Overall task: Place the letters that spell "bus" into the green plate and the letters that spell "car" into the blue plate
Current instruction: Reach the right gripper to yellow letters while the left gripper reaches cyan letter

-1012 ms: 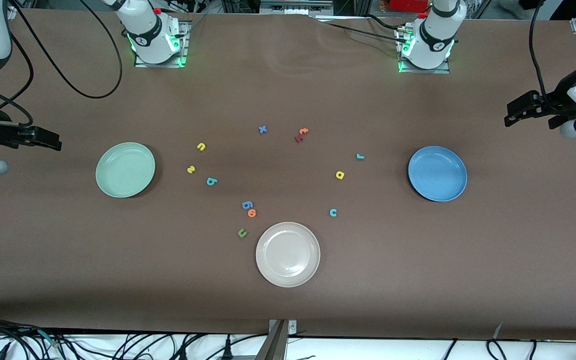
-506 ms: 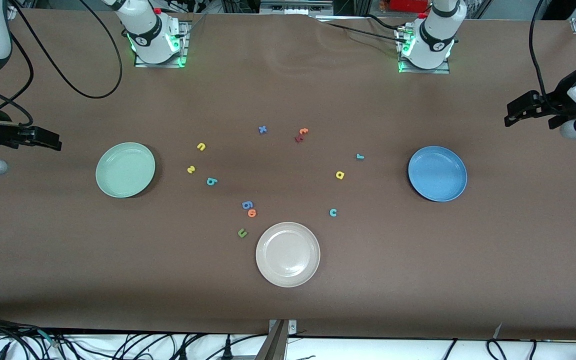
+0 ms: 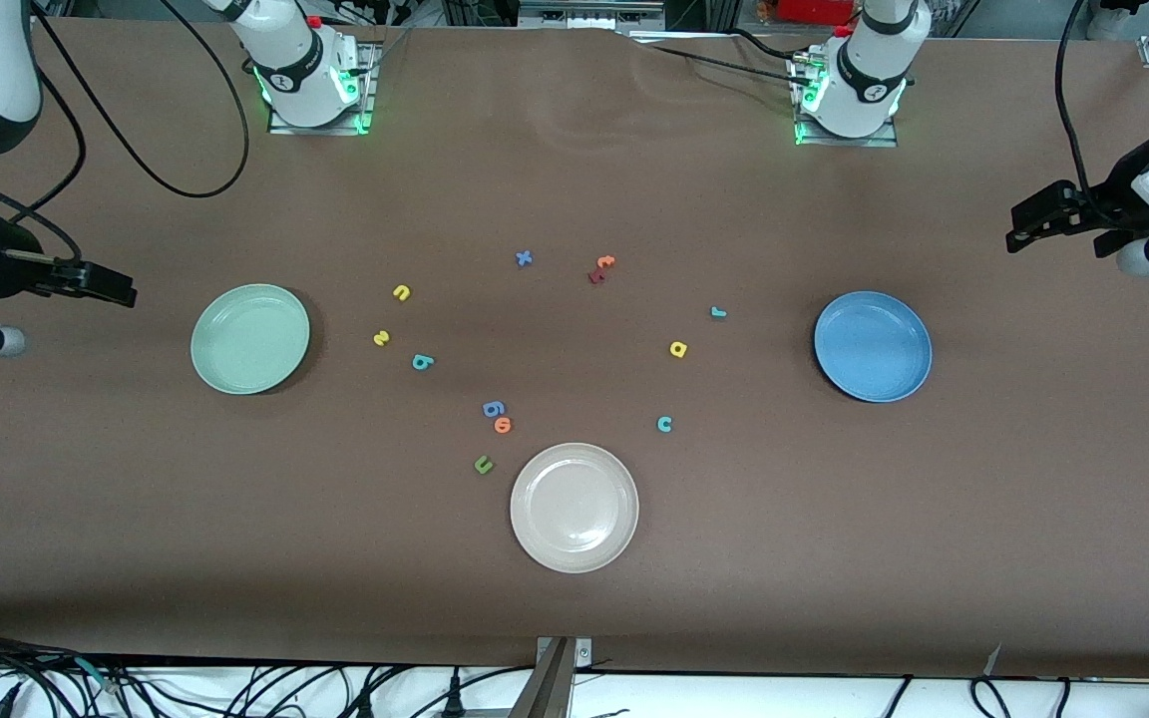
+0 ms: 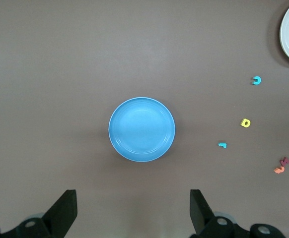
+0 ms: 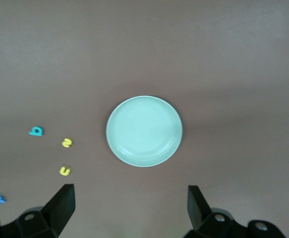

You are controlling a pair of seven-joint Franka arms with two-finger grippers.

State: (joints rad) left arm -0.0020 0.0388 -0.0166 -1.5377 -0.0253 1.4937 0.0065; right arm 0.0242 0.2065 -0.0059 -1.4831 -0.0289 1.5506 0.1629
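The right claw [image 3: 114,287] hangs over the table [image 3: 834,558] at the right arm's end, its 2 fingers spread wide and holding nothing; its wrist view looks straight down on the green plate [image 3: 249,339]. The left claw [image 3: 1031,225] hangs over the left arm's end, likewise released and empty, looking down on the blue plate [image 3: 872,346]. Read as a clock face in the front view, the green plate sits at 9 o'clock of the table's middle and the blue plate at 3 o'clock, both empty with bare table all round their rims. A beige-white plate [image 3: 574,508] lies at 6 o'clock, nearest the front camera. The yellow u [image 3: 401,292], yellow s [image 3: 381,338] and teal b [image 3: 421,362] lie apart from each other near the green plate at its 3 o'clock. The teal r [image 3: 718,312], yellow a [image 3: 677,349] and teal c [image 3: 664,424] are strung out at the blue plate's 9 o'clock, well spaced. A blue x [image 3: 524,258] and touching orange and dark red letters [image 3: 600,268] sit at 12 o'clock. A blue 6 [image 3: 493,408] touches an orange o [image 3: 503,426]; a green u [image 3: 483,465] lies just beside the beige-white plate's rim.
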